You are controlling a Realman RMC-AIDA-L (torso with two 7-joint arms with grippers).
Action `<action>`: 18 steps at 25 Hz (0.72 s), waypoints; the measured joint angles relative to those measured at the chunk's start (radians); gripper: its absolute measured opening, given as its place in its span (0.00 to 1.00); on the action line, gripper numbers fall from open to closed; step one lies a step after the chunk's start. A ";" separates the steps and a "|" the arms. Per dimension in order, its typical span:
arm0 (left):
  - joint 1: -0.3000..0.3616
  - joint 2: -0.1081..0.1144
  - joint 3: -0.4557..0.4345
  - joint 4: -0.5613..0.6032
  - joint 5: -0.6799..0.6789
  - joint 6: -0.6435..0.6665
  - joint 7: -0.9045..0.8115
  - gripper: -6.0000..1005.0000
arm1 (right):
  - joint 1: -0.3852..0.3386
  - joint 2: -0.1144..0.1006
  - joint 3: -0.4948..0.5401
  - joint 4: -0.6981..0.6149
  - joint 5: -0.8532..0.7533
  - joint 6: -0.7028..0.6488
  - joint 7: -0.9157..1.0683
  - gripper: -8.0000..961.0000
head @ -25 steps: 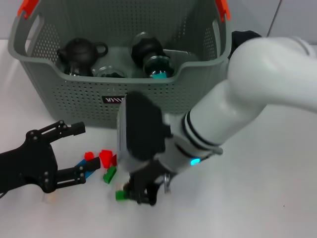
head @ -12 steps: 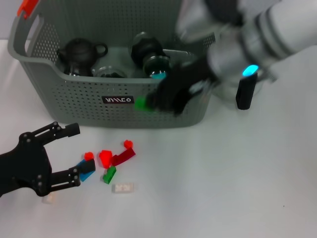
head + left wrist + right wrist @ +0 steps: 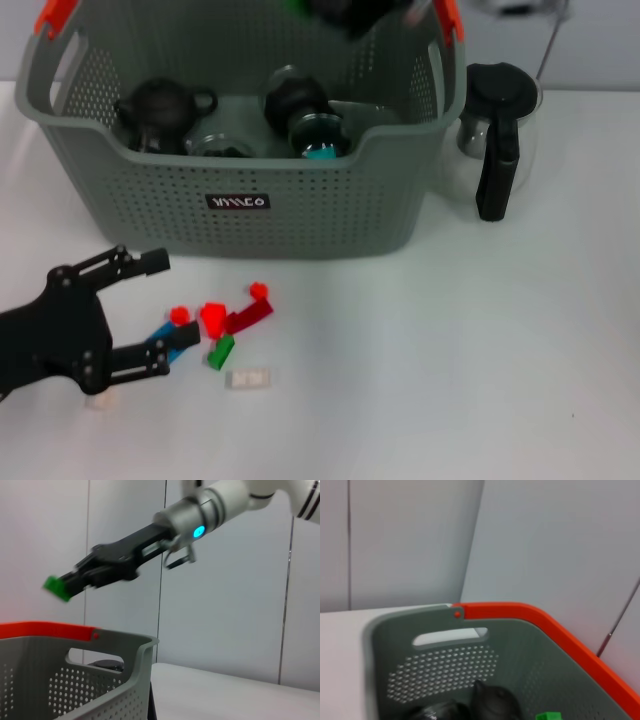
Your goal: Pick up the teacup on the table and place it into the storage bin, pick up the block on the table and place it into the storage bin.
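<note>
Head camera: high, facing forward and down at the white surface (image 3: 450, 380) and the storage bin (image 3: 300, 215), mid distance. Left wrist camera: low, near the surface, facing level past the bin's rim (image 3: 100, 647) toward a pale wall. Right wrist camera: close above the bin, angled down into one corner (image 3: 450, 645). All three views share the bin's grey rim and orange handle clip (image 3: 520, 611).
</note>
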 joint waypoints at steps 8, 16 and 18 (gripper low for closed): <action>-0.012 -0.002 0.001 -0.006 0.002 0.003 0.000 0.84 | 0.188 0.010 -0.145 0.427 -0.052 0.272 0.026 0.18; -0.013 -0.002 0.002 -0.009 -0.001 0.006 0.000 0.84 | -0.046 0.002 -0.156 0.027 0.043 0.141 0.065 0.45; -0.013 -0.002 0.003 -0.009 -0.003 0.013 0.000 0.84 | -0.130 0.001 -0.154 -0.094 0.091 0.107 0.053 0.49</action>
